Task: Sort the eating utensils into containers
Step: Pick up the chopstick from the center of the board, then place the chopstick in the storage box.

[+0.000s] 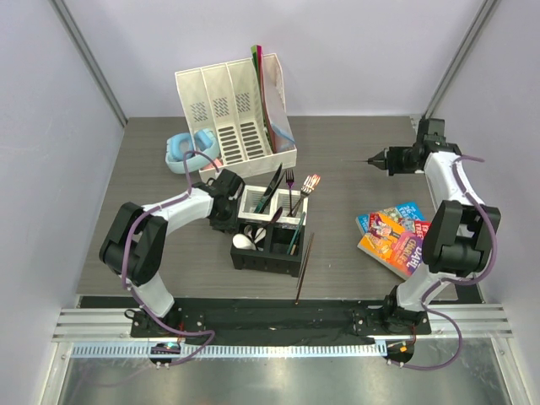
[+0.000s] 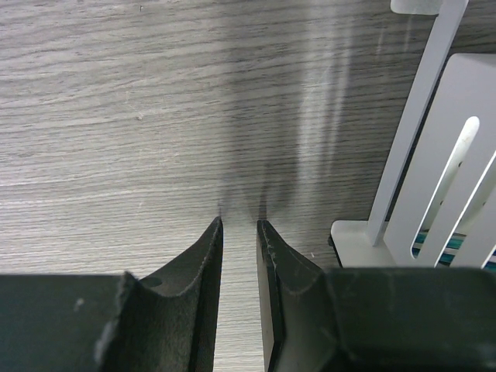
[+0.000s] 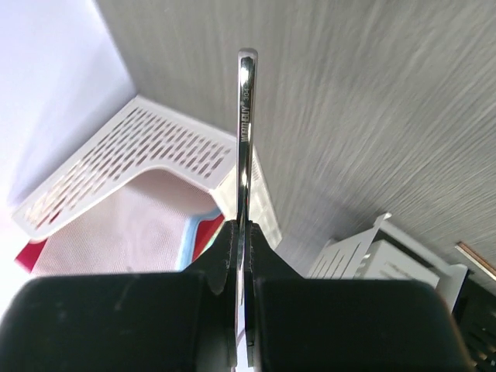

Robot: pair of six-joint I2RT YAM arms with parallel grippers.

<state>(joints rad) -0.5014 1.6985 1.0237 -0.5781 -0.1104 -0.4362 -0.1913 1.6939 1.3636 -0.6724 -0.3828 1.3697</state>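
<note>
L arm base (image 1: 159,314) and R arm base (image 1: 396,305) sit at near edge of table (image 1: 354,202).

Next out: brown chopstick (image 1: 304,266) flat on the wood, just beside R front corner of caddy (image 1: 263,260), outside it. Not sorted yet.

Caddy mid-table, part filled:
- white soup spoon (image 1: 243,241) in front L black cell
- black pieces (image 1: 273,186) standing in a back white cell
- purple fork (image 1: 289,180) tines up next to them
- more handles in R cells, can't ID them all

L gripper (image 1: 226,201) close by caddy's L side, low over table. Wrist view: jaws parted only narrowly, bare wood between them, holding nothing.

Books lie to R, not task items.

Further back, R gripper (image 1: 384,159) is up off the table, well apart from caddy, clamped tight on slim metal utensil (image 3: 246,116). Only the handle end shows; looks like a chopstick.

Far end: file organiser (image 1: 232,110), blue headphones (image 1: 187,150) at its L.

Est. progress: late stage, most pieces in cells. Left to do, as far as visible: metal piece in R grip into a cell, then the chopstick.
</note>
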